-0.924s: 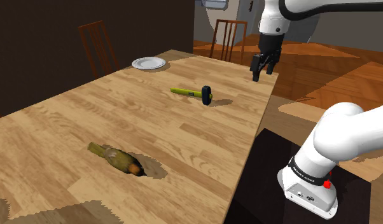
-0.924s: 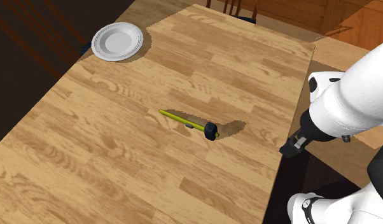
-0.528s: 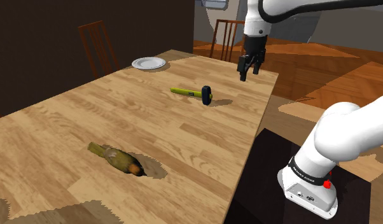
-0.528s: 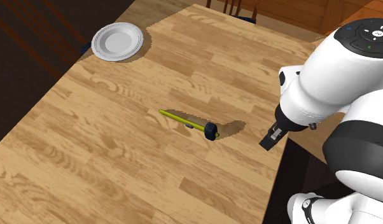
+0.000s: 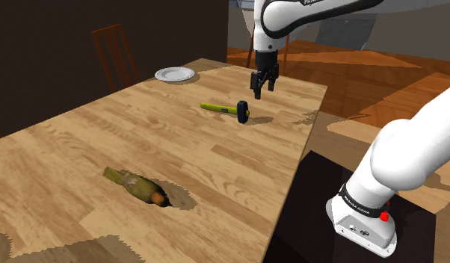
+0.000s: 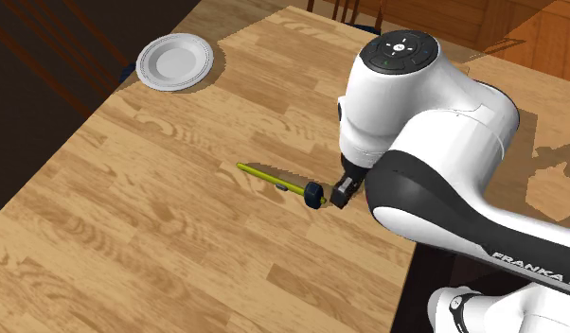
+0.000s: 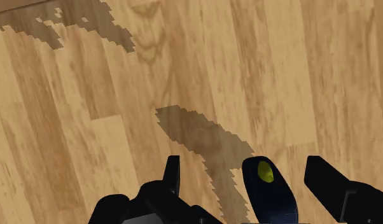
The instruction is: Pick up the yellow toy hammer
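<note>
Hovering above hammer (image 5: pixel 225 110) head, pincer (image 5: pixel 258 91) spread

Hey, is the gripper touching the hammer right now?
Apart. The wrist view shows the hammer head between the open fingers of the gripper, with bare table visible on both sides of it.

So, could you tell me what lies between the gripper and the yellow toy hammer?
Nothing: in the shoulder view the open gripper hangs close above the dark head of the toy hammer, with only a bare gap between them.
</note>
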Controlling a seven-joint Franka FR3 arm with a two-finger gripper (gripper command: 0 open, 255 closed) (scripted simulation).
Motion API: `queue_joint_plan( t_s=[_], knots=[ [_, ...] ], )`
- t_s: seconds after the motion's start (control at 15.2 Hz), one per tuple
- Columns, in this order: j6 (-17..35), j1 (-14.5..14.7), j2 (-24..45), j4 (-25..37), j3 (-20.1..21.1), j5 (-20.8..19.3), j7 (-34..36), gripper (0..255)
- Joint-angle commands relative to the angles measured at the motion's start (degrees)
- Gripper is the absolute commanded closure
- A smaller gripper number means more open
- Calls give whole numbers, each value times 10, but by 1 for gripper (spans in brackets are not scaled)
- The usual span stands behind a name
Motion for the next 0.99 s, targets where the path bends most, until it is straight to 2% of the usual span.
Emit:
queue_joint_plan(
  t_s=[0.0,0.4,0.79,0.92],
  knots=[
    [6,5,48,38,2,4,-12,0],
    [13,19,186,156,13,13,-39,0],
    [-4,33,324,299,28,17,-62,0],
    [10,33,328,288,28,16,-62,0]
  ],
)
